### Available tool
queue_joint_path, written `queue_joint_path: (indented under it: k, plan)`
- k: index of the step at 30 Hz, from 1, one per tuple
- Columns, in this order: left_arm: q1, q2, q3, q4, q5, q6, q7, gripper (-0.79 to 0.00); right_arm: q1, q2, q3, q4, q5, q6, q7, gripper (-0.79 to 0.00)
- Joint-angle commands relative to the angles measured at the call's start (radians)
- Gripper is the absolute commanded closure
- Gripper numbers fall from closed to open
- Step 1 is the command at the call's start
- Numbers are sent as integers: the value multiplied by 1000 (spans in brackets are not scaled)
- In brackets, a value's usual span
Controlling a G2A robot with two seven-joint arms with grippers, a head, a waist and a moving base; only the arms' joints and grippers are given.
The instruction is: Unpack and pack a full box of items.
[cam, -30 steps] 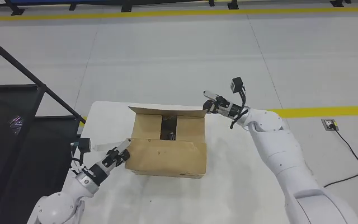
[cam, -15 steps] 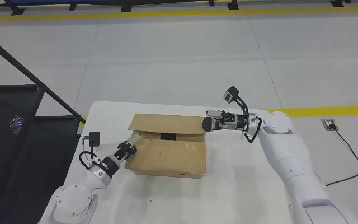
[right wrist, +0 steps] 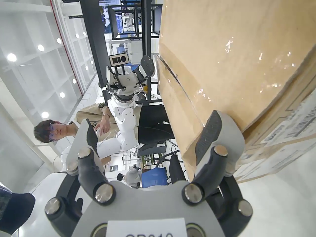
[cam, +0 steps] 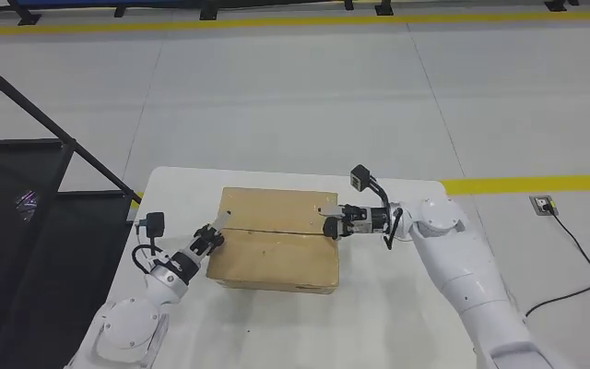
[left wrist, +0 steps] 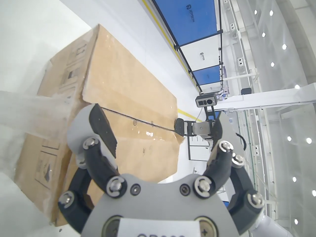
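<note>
Your cardboard box (cam: 277, 249) sits closed mid-bench (cam: 387, 304), its top seam (cam: 277, 230) running left to right. The left gripper (cam: 210, 240) is at the seam's left end and the right gripper (cam: 329, 224) at its right, both spread and equally near.

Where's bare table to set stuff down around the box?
Free: the wide table patch between the box and the near edge; a narrow strip behind the box. Crowded: both box ends, where the arms' jaws sit.
</note>
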Motion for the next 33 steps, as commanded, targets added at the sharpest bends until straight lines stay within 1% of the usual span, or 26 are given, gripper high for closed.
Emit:
queue_joint_path:
  k: [1,4,6,10,11,16,20,23,26,27,28,29,33]
  plan:
    - [8,1,-13,3,-3,-2,-1,-785,-29,8,21,-49,-12,-42,-77,-785]
    - [16,2,-18,4,11,-6,-14,-785,-74,20,51,-132,-9,-48,-126,-785]
    - [20,2,-16,4,16,-7,-13,-785,-99,26,54,-190,-22,-13,-136,-785]
    - [23,0,-9,0,15,-8,-4,-785,-127,31,38,-268,7,93,-63,-785]
    - [24,-1,-10,-1,13,-9,1,-785,-132,32,35,-281,14,105,-47,-785]
    - [41,-3,-30,-10,-1,-20,39,-785,-167,41,21,-327,-57,153,-94,-785]
    - [71,-4,-89,-18,-54,-21,89,-785,-198,47,35,-329,-62,140,-152,-785]
    - [103,-5,-136,-16,-81,-15,138,-785,-212,50,39,-323,-50,128,-165,-785]
    - [140,-8,-167,-14,-107,2,189,-785,-219,52,41,-318,-58,119,-189,-785]
    - [152,-9,-176,-12,-119,7,210,-785,-220,53,39,-319,-67,117,-195,-785]
    - [163,-12,-188,-2,-135,24,257,-785,-223,54,36,-319,-68,116,-198,-785]
    - [169,-15,-191,4,-149,40,286,-785,-225,54,35,-320,-65,114,-199,-785]
    - [169,-15,-191,4,-149,40,286,-785,-225,55,27,-321,-60,113,-201,-785]
